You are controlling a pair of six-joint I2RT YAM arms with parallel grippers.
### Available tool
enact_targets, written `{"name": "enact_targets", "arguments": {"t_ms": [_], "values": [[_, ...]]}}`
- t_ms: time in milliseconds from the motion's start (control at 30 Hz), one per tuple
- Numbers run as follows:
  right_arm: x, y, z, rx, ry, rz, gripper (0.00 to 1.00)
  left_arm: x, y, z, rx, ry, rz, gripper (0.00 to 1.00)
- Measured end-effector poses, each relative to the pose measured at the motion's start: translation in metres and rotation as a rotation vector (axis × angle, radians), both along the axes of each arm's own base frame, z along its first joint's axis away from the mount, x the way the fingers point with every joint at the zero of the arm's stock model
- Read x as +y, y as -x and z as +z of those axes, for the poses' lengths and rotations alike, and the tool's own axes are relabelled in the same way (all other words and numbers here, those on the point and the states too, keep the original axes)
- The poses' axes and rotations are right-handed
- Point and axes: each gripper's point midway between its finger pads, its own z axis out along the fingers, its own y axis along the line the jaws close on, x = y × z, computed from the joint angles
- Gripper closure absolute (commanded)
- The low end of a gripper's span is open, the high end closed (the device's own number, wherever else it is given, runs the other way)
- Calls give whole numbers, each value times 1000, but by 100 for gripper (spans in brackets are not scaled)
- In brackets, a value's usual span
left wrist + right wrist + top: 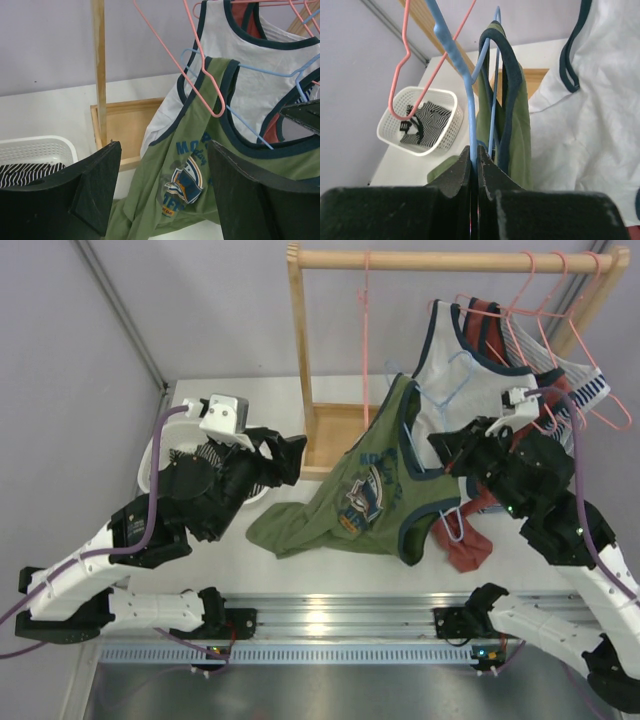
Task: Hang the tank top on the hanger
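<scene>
Item 1, tank top: olive, navy trim. Each strap is looped over an end of the hanger; the body trails down so that the hem lies bunched on the table. I count it fully mounted.

Item 2, hanger: light-blue wire, held up off the table in front of the white navy-trimmed top, with a pink hanger crossing just before it.

Item 3, right gripper: jaws pressed together on the hanger's blue wire, carrying hanger and straps.

Item 4, left gripper: jaws wide apart, nothing between them, facing the chest graphic from the basket side, apart from the cloth.

Step in hand, as I judge it: carrying the loaded hanger up to the rack. My next move calls for the right jaws to lift the hanger to the rack while the left stays still, all clear of the pink loop.

Writing: the chest print shows blue capitals starting "MO", a script word ending "day", and an orange line below that I cannot read. No brand tag legible
</scene>
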Motion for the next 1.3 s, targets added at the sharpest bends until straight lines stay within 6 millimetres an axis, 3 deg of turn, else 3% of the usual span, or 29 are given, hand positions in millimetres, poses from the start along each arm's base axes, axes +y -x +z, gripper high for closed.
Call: {"name": "enact_targets", "arguments": {"t_ms": [133,400,667,1000,1300], "values": [[-12,-8,23,-44,-13,-50,100,0,0,0,2,2,0,26],[-29,-25,89,-148,-34,-127,100,0,1,-3,10,0,-3,26],[-41,-28,132,-196,-17,-159,100,0,1,-3,12,3,-3,26],[-53,-16,157,-219,13,-168,100,0,1,-3,13,5,-3,27],[-50,-24,166,-206,48,-161,100,0,1,-3,14,5,-3,26]]}}
